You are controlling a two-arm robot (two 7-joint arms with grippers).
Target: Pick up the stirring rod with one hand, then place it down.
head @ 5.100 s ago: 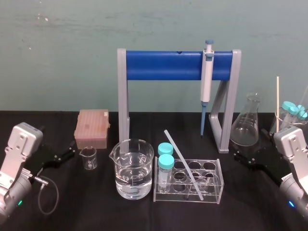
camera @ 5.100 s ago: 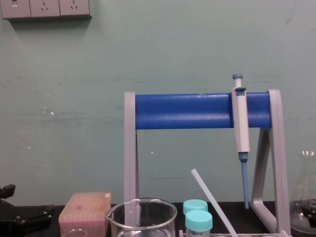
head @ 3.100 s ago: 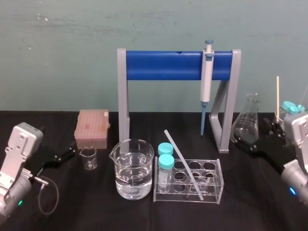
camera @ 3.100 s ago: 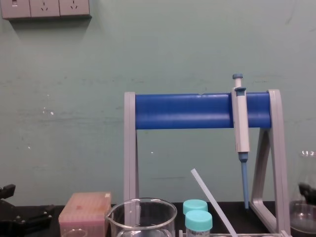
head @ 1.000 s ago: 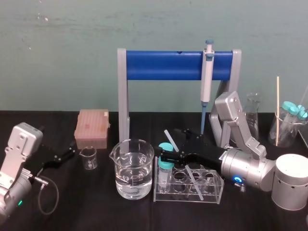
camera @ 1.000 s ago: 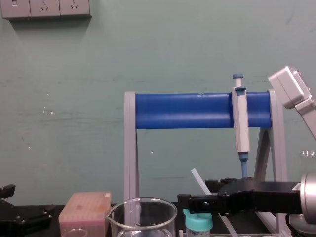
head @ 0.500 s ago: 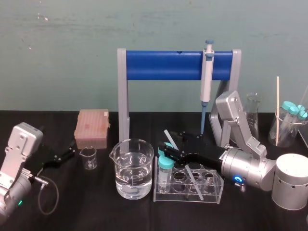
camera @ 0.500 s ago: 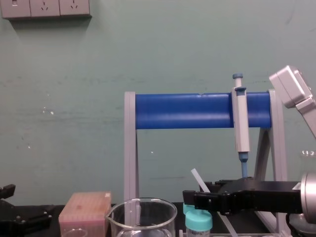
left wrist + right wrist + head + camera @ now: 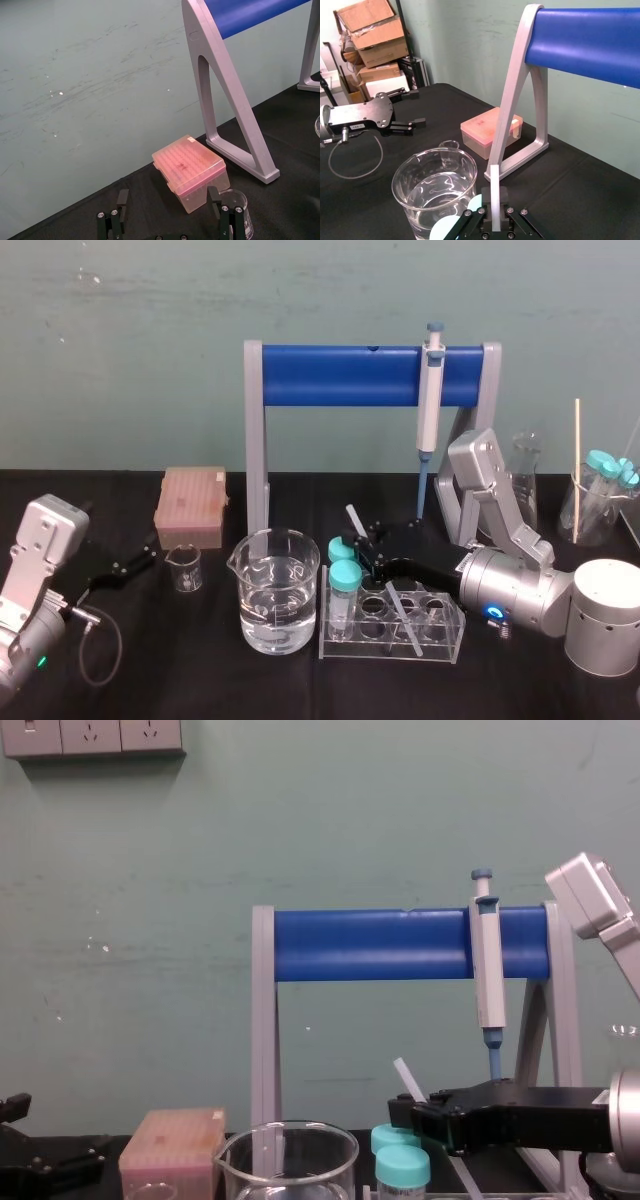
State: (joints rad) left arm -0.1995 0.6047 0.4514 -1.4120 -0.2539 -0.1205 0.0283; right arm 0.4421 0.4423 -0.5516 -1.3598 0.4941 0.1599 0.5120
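- Black tabletop is holding a rack; the stirring rod is leaning in it.
- Right pincer is pinching its upper part, a sound hold; left pincer is sitting spread at 9 o'clock.
- Likely light, stiff, slick, brittle.

Flat, even room light washes the green wall; shadows are faint. The black counter stays dark and matte, and small glints sit on the glass beaker.

Grey stand with blue crossbar, grey-and-blue pipette hung on it. Pink tip box left, tiny glass beaker in front. Large water-filled glass beaker beside clear tube rack holding two teal-capped tubes.
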